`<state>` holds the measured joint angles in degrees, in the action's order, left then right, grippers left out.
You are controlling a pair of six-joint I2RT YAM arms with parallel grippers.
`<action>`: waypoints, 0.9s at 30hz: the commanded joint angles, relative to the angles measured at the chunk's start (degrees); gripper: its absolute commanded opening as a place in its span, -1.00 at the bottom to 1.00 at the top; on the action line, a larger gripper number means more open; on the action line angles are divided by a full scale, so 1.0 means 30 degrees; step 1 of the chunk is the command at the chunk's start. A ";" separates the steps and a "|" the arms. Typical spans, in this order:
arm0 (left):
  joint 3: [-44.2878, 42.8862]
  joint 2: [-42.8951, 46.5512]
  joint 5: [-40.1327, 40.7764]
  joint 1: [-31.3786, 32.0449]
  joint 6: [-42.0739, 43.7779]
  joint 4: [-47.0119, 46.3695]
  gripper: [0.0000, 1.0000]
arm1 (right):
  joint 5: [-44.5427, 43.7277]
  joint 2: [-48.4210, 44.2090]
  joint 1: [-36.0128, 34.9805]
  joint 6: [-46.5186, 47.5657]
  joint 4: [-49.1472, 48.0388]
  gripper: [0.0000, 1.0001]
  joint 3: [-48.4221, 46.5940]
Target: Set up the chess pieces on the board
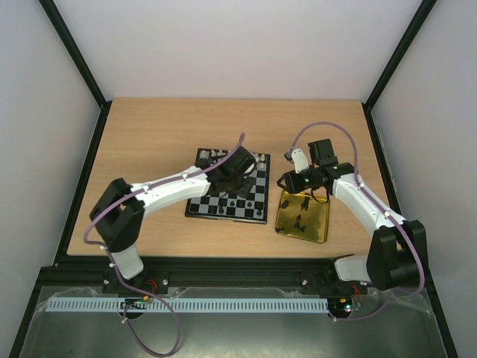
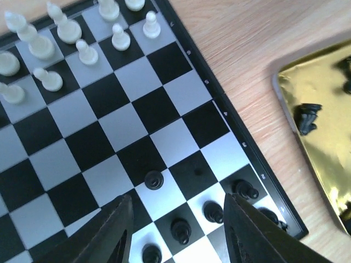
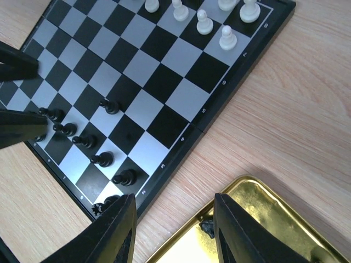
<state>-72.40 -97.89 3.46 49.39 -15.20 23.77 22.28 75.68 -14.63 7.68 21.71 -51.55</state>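
Note:
The checkered board (image 1: 223, 206) lies mid-table. White pieces (image 2: 52, 80) stand along its far rows, black pawns (image 2: 181, 230) along its near rows; one black pawn (image 2: 153, 179) stands a square ahead. My left gripper (image 2: 178, 227) is open and empty, hovering over the black pawns near the board's right edge. My right gripper (image 3: 173, 224) is open and empty above the table between the board (image 3: 175, 71) and the gold tray (image 3: 258, 192). A black piece (image 3: 207, 228) lies at the tray's corner. More black pieces (image 1: 302, 221) lie in the tray (image 1: 322, 233).
The gold tray (image 2: 329, 186) sits right of the board, holding black pieces (image 2: 307, 118). Bare wood table lies around them (image 1: 149, 142). Dark frame posts and white walls enclose the table.

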 commanded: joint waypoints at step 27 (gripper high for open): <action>-0.2724 -0.5287 0.1145 -0.0273 -0.0968 0.1410 -0.52 | 0.0417 0.0413 0.0099 0.0664 -0.0177 -0.18 0.0160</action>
<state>-79.81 -113.10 7.49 49.15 -17.76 29.23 22.87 75.96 -14.59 8.82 20.62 -51.53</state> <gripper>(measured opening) 0.264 0.409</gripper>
